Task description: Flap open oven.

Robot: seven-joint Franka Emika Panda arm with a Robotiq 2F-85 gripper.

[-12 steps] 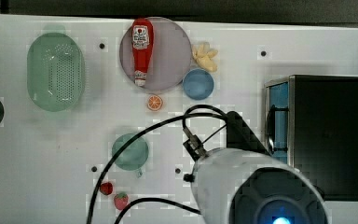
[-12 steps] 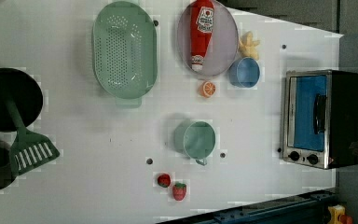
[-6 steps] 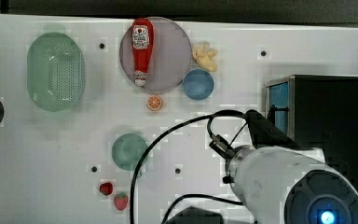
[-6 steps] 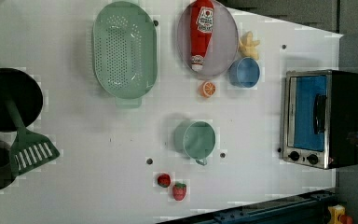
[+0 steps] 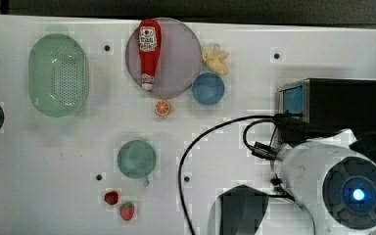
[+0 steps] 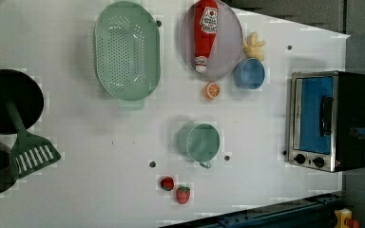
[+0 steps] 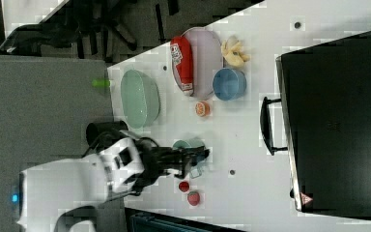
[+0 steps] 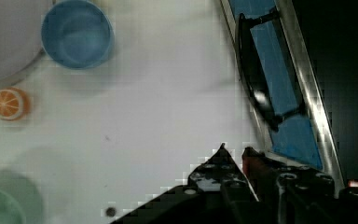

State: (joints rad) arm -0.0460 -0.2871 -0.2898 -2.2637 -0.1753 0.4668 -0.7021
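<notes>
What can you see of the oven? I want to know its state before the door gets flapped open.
The oven is a boxy toaster oven with a black casing, a silver front frame, a blue-tinted glass door and a dark bar handle. Black knobs sit beside the door. The door is shut. It stands on the white table at the left view's right edge, and nothing touches the handle.

Ketchup bottle [image 5: 148, 53] lies on plate [image 5: 178, 58] (2 strawberries [image 5: 120, 205] close together).
</notes>
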